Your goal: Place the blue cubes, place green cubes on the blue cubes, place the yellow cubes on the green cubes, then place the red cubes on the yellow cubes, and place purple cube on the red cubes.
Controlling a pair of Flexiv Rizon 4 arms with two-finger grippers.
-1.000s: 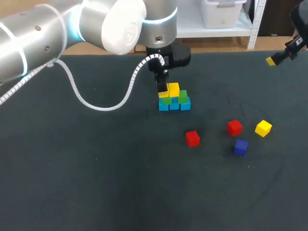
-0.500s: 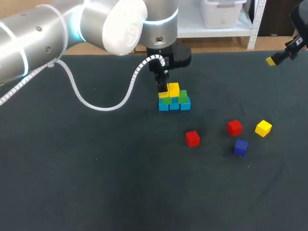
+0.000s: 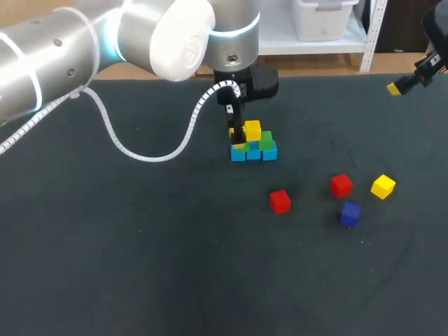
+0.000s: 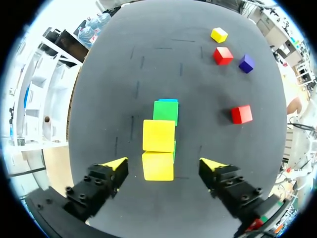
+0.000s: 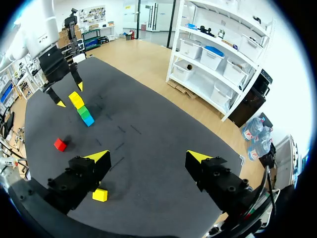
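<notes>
A small pile stands mid-table: blue cubes [image 3: 253, 154] at the bottom, green cubes [image 3: 266, 141] on them, and yellow cubes [image 3: 253, 129] on top. My left gripper [image 3: 241, 137] hangs over the pile's left end. In the left wrist view the left gripper [image 4: 163, 164] is open, with a yellow cube [image 4: 158, 166] between its fingers but touching neither. A second yellow cube [image 4: 158, 135] and a green cube [image 4: 165, 110] lie just ahead. Loose on the table are two red cubes [image 3: 280, 201] [image 3: 341, 185], a yellow cube [image 3: 383, 187] and a purple cube [image 3: 351, 214]. My right gripper [image 3: 402, 85] is open and empty, high at the far right.
The dark table mat [image 3: 140, 245] stretches bare to the left and front. The loose cubes cluster right of centre, in front of the pile. The left arm's white cable [image 3: 154, 150] loops over the mat left of the pile.
My left gripper has opened and let go of the yellow cube, which stays on the pile. The right arm and the loose cubes have not moved.
</notes>
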